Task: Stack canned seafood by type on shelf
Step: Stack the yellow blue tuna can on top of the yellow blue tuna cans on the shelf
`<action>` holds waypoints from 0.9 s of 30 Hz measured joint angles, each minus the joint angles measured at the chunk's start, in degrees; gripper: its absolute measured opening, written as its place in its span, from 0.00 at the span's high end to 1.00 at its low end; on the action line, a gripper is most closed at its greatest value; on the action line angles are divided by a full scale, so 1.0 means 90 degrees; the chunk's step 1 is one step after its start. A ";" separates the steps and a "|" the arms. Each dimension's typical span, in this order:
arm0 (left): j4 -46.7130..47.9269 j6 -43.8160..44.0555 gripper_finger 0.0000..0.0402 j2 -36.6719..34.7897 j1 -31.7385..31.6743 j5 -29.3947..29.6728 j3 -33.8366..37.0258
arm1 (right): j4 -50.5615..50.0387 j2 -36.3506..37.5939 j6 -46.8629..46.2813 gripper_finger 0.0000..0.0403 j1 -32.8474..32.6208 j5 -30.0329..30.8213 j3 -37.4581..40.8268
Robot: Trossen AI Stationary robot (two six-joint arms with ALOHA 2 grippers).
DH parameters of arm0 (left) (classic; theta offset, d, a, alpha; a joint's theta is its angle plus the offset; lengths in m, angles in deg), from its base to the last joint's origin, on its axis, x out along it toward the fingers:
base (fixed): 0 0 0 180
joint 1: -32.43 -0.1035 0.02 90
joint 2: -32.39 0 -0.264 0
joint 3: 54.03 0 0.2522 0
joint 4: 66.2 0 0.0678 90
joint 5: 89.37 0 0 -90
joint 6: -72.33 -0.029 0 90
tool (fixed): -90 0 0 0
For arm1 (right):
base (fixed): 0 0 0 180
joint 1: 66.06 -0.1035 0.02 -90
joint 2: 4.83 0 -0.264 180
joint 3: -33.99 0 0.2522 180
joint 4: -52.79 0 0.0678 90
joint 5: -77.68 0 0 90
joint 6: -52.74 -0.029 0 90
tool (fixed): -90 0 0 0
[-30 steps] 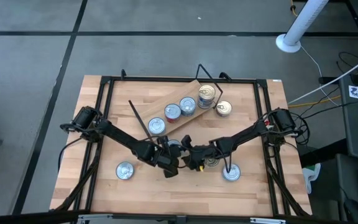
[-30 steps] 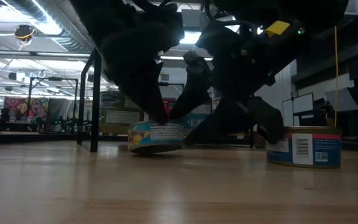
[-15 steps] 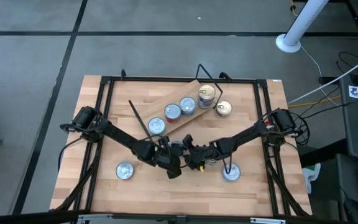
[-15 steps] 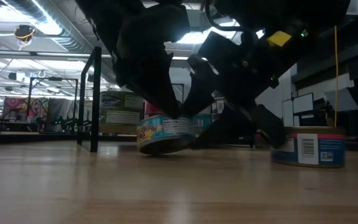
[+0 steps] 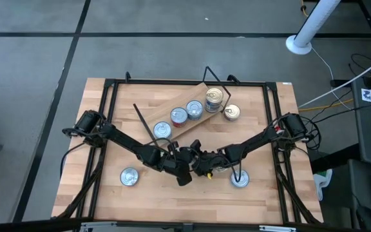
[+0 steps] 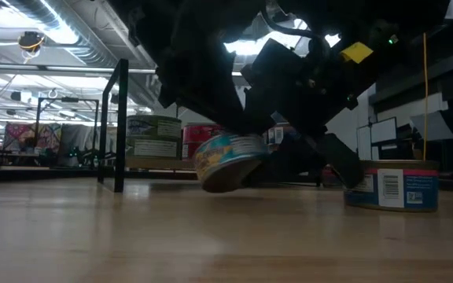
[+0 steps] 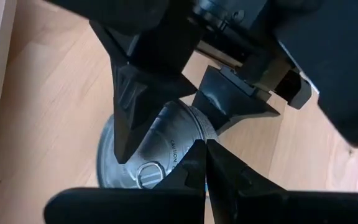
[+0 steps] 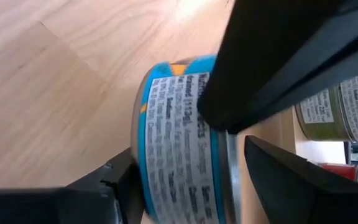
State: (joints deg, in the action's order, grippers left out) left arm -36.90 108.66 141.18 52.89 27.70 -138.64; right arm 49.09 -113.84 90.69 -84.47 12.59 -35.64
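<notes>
On the table, a lone tin lies at the near left. The left claw is at mid-table, fingers shut together, pressing against a blue-labelled can that is tilted, one edge lifted off the wood. The right claw meets it from the other side, jaws spread wide around that can's rim. Behind them, the shelf runs slantwise with tins on it. Another can sits near the right arm.
</notes>
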 joint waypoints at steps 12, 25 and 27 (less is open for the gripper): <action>0.0048 -0.0183 0.98 -0.0025 -0.0008 -0.0006 0.0000 | -0.0060 0.0000 0.0022 0.65 -0.0011 -0.0021 0.0007; 0.0213 -0.0737 0.70 -0.0653 -0.0035 -0.0377 -0.0118 | -0.0678 0.0104 -0.0041 0.65 0.0007 0.0045 -0.0162; 0.0316 -0.0917 0.68 -0.0869 -0.0029 -0.0375 -0.0168 | -0.0995 0.0201 -0.0041 0.66 0.0003 0.0015 -0.0263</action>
State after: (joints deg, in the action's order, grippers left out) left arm -34.06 100.41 133.36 52.63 24.32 -140.15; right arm 40.13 -112.03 90.33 -84.44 12.72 -38.01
